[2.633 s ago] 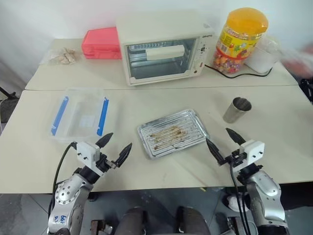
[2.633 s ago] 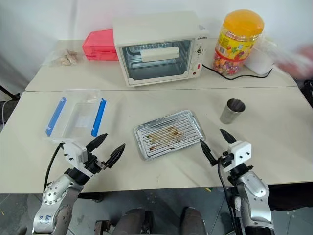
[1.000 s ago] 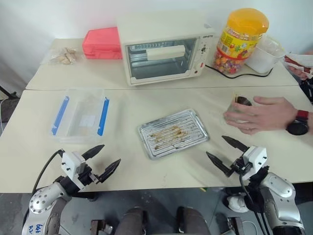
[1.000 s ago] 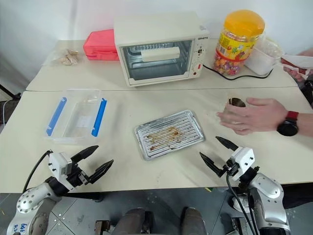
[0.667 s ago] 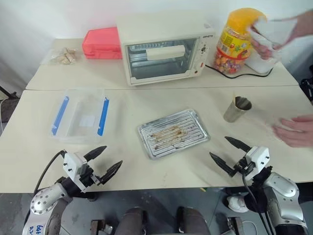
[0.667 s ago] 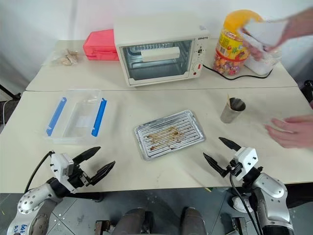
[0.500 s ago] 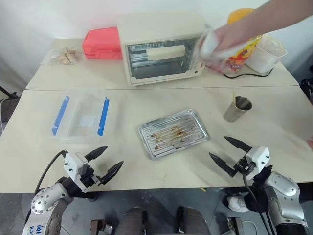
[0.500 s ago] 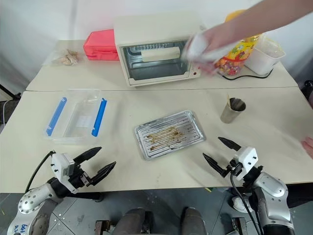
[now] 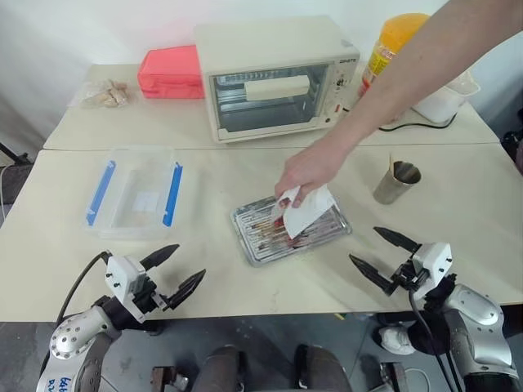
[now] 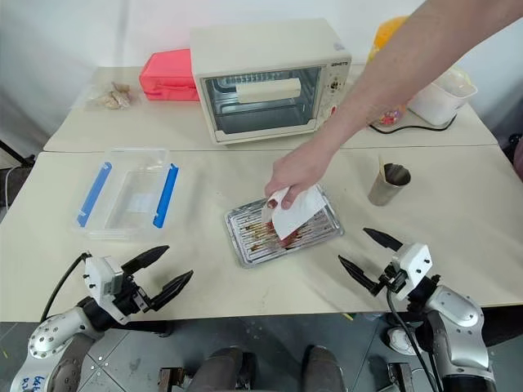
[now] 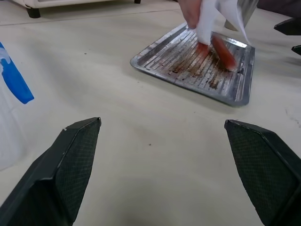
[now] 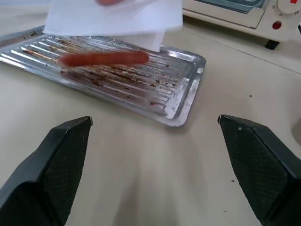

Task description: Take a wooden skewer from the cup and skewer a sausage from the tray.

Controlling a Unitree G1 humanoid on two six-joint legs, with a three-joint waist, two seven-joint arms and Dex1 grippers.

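1. Waiting, head views: no step begun. A person's hand (image 9: 306,170) with white paper (image 10: 292,211) is laying a sausage on the tray (image 9: 257,249), ahead between both grippers. Next, judged: skewer taken from the cup (image 9: 395,182), ahead of the right gripper (image 9: 377,256).
2. Left wrist view: left gripper (image 11: 162,160) spread wide, nothing held; sausage (image 11: 224,52) seen on the tray ahead.
3. Right wrist view: right gripper spread wide, nothing held or touched; tray just ahead.

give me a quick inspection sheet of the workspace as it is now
surface: two pale tables pushed together
job's things: cup with a skewer; tray holding a sausage
clutter: oven, clear box, red case, candy jar, white tub
grippers: left gripper and right gripper open, holding nothing
cables: black cord behind the cup
surroundings: a person's hand holds paper over the tray
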